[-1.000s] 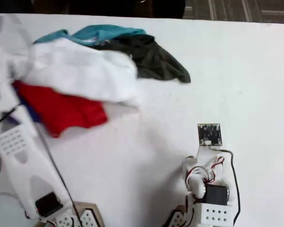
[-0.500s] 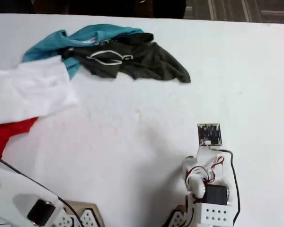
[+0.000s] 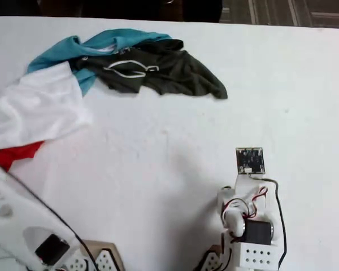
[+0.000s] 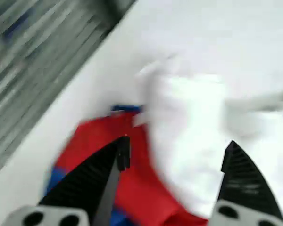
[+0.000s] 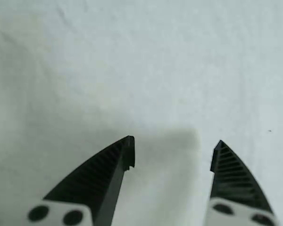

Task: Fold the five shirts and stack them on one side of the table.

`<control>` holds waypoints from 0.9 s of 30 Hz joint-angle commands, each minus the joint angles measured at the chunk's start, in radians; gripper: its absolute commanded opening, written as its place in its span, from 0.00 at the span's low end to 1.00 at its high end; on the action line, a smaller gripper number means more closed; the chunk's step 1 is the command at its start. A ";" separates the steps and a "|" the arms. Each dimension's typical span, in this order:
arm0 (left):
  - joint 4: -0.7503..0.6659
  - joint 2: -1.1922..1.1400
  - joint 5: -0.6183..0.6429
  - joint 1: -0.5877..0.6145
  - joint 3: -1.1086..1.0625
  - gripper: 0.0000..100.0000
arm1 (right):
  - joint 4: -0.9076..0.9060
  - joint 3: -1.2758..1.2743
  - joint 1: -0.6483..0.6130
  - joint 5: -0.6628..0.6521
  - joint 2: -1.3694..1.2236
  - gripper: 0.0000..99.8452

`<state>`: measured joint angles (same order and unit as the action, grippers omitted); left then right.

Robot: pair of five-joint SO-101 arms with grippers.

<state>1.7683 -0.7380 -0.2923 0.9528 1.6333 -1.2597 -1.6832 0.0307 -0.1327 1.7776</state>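
A white shirt [image 3: 39,107] lies crumpled at the table's left edge, over a red shirt [image 3: 14,153]. Behind them a teal shirt [image 3: 101,42] lies partly under a dark shirt [image 3: 169,70] with a white print. My left gripper [image 4: 177,150] is open above the red shirt [image 4: 99,160] and white shirt [image 4: 193,132], holding nothing; a strip of blue shirt [image 4: 126,109] peeks out beside the red. The left arm's body [image 3: 17,226] is at the lower left of the high view. My right gripper [image 5: 174,150] is open over bare white table [image 5: 141,56].
The right arm [image 3: 246,220] stays folded at the front, its small circuit board [image 3: 250,161] facing up. The table's left edge [image 4: 80,80] drops to striped floor. The white tabletop [image 3: 282,101] stretches bare through the middle and right.
The white and red shirts were dragged left toward the table's edge, uncovering the dark and teal shirts. The left arm swung down to the lower left corner. The right arm kept still.
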 commanded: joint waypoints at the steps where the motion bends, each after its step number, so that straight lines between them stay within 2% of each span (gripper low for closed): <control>1: -0.029 0.044 0.083 -0.215 -0.018 0.32 | -0.008 -0.009 0.004 -0.003 0.018 0.26; 5: -0.141 -0.029 0.117 -0.413 -0.165 0.32 | -0.002 -0.009 0.005 -0.002 0.021 0.26; 10: -0.410 -0.144 0.253 -0.535 -0.283 0.32 | 0.030 -0.008 0.030 -0.008 0.021 0.26; 15: -0.664 -0.284 0.299 -0.591 -0.308 0.32 | 0.030 -0.008 0.062 -0.008 0.019 0.26; 25: -0.914 -0.509 0.296 -0.611 -0.305 0.32 | 0.028 -0.008 0.062 -0.008 0.019 0.26; 27: -0.953 -0.539 0.261 -0.611 -0.305 0.32 | 0.028 -0.008 0.062 -0.008 0.019 0.26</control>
<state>0.8815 -1.2720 -0.0054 0.3483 1.3234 -1.2444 -1.6832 0.0859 -0.1327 1.7776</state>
